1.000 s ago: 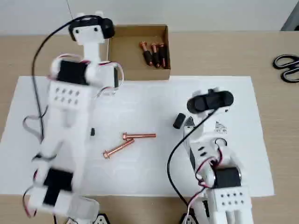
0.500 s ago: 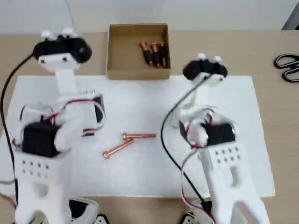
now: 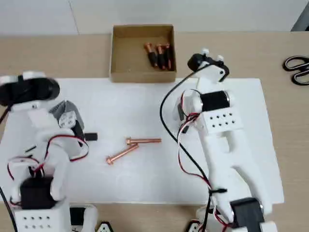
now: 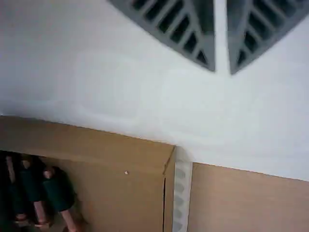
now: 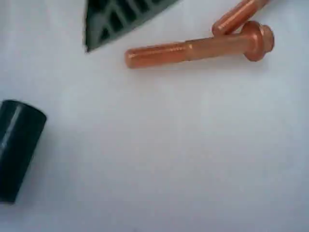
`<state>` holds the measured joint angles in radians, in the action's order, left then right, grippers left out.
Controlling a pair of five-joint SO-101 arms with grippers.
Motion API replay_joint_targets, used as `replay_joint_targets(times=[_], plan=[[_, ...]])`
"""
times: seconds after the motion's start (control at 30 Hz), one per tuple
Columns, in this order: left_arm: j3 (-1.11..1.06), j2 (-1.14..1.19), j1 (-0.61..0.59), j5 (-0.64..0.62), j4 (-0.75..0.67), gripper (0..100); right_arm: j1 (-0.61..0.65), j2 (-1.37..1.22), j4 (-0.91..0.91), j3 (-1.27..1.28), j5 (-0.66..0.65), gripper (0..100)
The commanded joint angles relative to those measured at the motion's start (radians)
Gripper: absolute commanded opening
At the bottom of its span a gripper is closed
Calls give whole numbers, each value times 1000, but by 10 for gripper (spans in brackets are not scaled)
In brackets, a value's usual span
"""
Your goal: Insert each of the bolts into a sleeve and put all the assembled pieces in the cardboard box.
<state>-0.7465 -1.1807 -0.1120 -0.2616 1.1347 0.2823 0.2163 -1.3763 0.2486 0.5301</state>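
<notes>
Two bare copper bolts (image 3: pixel 143 141) (image 3: pixel 122 153) lie touching on the white paper (image 3: pixel 145 183); the right wrist view shows one bolt (image 5: pixel 193 48) whole. A black sleeve (image 5: pixel 17 150) lies apart from them on the paper. A second small black sleeve (image 3: pixel 91 137) rests beside the left arm. The cardboard box (image 3: pixel 125 48) holds three assembled pieces (image 3: pixel 159 55), also seen as assembled pieces (image 4: pixel 43 188) inside the box (image 4: pixel 111 150). My left gripper (image 3: pixel 67 116) (image 4: pixel 221 70) hangs shut and empty over the paper's left side. My right gripper (image 3: pixel 182 116) hovers open, one grey finger (image 5: pixel 120 19) near the bolts.
Black scissors (image 3: pixel 297 67) lie on the wooden table (image 3: pixel 270 48) at the far right. The right arm (image 3: pixel 217 125) stretches over the right half of the paper. Its black cable (image 3: pixel 169 111) loops beside it.
The left arm has pulled back from the box to the paper's left front. The right arm has stretched forward towards the box, covering the spot where the sleeve lay.
</notes>
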Motion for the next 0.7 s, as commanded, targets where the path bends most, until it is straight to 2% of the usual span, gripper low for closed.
replay_joint_targets(times=[0.0,0.17,0.33,0.67], plan=[[-33,-40,-3,9,-34,7,2,-45,-2,-44,12,147],[-38,-44,-6,9,-34,7,2,-157,21,-51,14,150],[-36,-46,-6,9,-34,7,2,-232,67,-51,14,195],[-35,-46,-3,8,-34,7,2,-303,170,-51,15,195]])
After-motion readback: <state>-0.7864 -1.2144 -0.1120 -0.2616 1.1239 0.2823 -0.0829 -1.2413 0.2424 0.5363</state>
